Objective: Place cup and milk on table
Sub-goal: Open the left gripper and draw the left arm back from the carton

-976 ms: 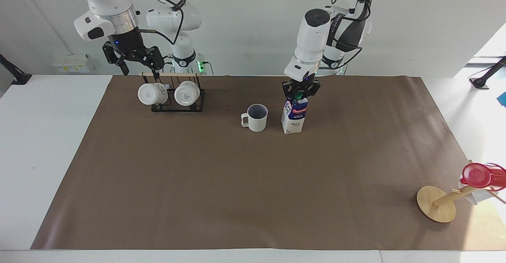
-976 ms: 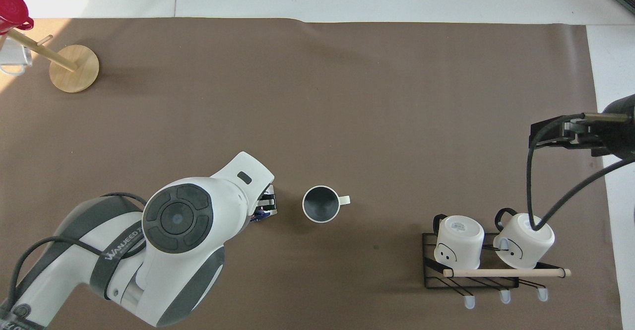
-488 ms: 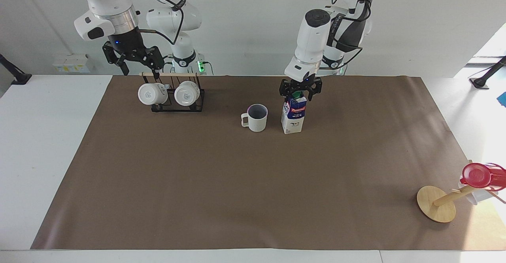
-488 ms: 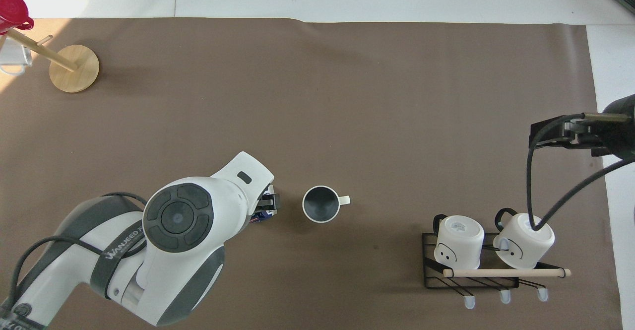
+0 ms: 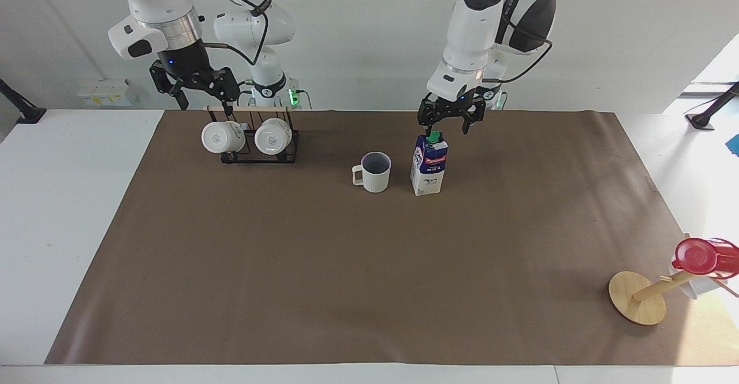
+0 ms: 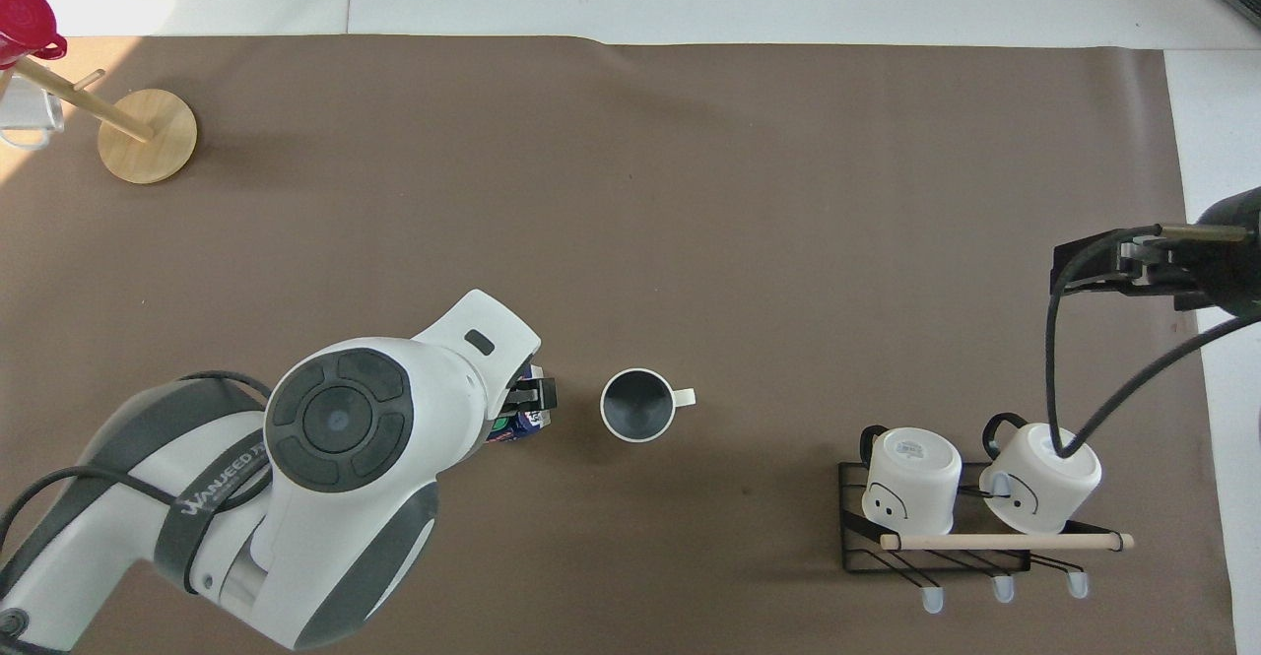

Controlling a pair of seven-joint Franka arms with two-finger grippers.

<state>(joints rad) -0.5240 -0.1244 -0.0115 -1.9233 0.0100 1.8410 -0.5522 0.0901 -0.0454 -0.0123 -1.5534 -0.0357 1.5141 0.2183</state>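
Observation:
The smooth white cup stands upright on the brown sheet of the table; it also shows in the overhead view. The milk carton stands upright beside it, toward the left arm's end; in the overhead view only a corner of the milk shows under the arm. My left gripper is open and empty just above the carton's green cap. My right gripper hangs over the mug rack and waits.
A black wire rack with two white mugs with drawn faces stands near the robots at the right arm's end. A tipped wooden stand with a red mug lies at the table's corner toward the left arm's end, farthest from the robots.
My left gripper has let go of the milk carton's top, opened and risen above it. The carton stays upright on the sheet. The right arm has not moved.

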